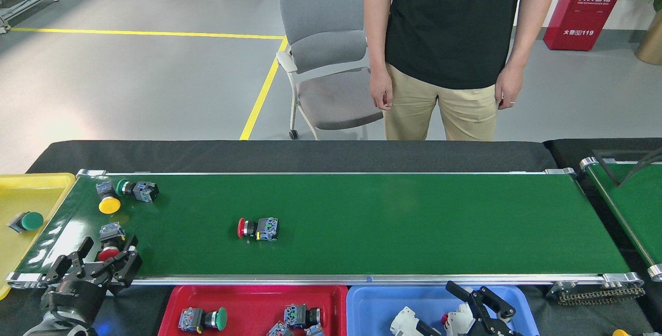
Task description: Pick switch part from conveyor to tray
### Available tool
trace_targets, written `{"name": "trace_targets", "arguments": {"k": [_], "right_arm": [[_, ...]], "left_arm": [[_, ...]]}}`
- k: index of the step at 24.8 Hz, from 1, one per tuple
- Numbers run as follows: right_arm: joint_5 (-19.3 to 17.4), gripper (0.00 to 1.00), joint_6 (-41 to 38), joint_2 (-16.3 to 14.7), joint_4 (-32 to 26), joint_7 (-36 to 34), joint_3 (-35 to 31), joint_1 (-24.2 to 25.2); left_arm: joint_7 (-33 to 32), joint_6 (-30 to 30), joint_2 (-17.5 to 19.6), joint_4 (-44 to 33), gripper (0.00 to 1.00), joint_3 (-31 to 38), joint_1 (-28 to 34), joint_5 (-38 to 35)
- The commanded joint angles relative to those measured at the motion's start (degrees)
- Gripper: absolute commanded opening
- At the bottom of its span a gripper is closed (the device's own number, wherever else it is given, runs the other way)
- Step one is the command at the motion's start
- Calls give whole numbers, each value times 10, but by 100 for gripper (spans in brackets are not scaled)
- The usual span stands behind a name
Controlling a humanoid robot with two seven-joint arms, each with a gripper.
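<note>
Step judged: left arm reaching for a pick. Left black multi-finger gripper (101,266) at the near-left corner of the long glossy dark-green conveyor (388,222), fingers spread, holding nothing. Red-capped push-button switch part (107,245) lies on the belt just beyond, between the fingertips. Next: lower, close on it, carry to the red plastic tray (248,305) just below the conveyor's near rail. Right black gripper (478,302) open over the blue plastic tray (393,300).

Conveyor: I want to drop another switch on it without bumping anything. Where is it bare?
The conveyor is bare from the lone red switch to its right end. The left end is crowded: three switches and the left gripper, open around one.
</note>
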Motion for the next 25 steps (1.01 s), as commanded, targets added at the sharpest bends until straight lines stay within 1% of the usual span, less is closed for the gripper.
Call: {"name": "trace_targets", "arguments": {"k": [1, 2, 4, 6, 8, 9, 11, 12, 13, 14, 15, 16, 17, 18, 20, 25], "right_arm": [[1, 100, 95, 7, -6, -2, -8, -19], [2, 100, 149, 8, -6, -2, -7, -25], [4, 100, 251, 7, -3, -4, -7, -32], [10, 100, 312, 5, 3, -7, -7, -32], [17, 100, 354, 5, 5, -33, -9, -22], [17, 100, 360, 5, 4, -50, -10, -12], [16, 100, 366, 4, -5, -81, -25, 23], [16, 100, 364, 4, -14, -90, -32, 45], [17, 100, 363, 2, -20, -101, -32, 66], [17, 100, 361, -1, -24, -117, -33, 85], [17, 100, 359, -5, -27, -129, -32, 97], [17, 100, 359, -9, -31, -138, -32, 109], [17, 100, 359, -10, -33, -141, -32, 112], [17, 100, 360, -9, -33, -141, -32, 112], [17, 100, 360, -10, -33, -142, -32, 112], [18, 100, 359, -11, -33, -142, -32, 114]], "left_arm": [[6, 1, 7, 0, 24, -9, -6, 2], [7, -2, 8, -2, 18, -11, -5, 4], [7, -8, 7, -9, 14, -13, 1, 6], [7, -41, 6, -41, 13, -12, 15, 7], [7, -98, 1, -119, 14, -6, 76, 8], [8, -114, 0, -157, 14, -6, 104, 11], [8, -154, -1, -253, 16, -11, 181, 29], [8, -183, -3, -309, 19, -13, 230, 44], [8, -206, -8, -352, 21, -15, 269, 52], [8, -211, -22, -391, 22, -20, 300, 54], [7, -211, -37, -416, 28, -27, 318, 54], [4, -211, -59, -437, 46, -36, 329, 54], [4, -211, -82, -448, 76, -43, 335, 53], [5, -211, -109, -449, 100, -44, 335, 53], [5, -211, -133, -450, 100, -46, 334, 53], [7, -211, -134, -441, 100, -27, 315, 51]]}}
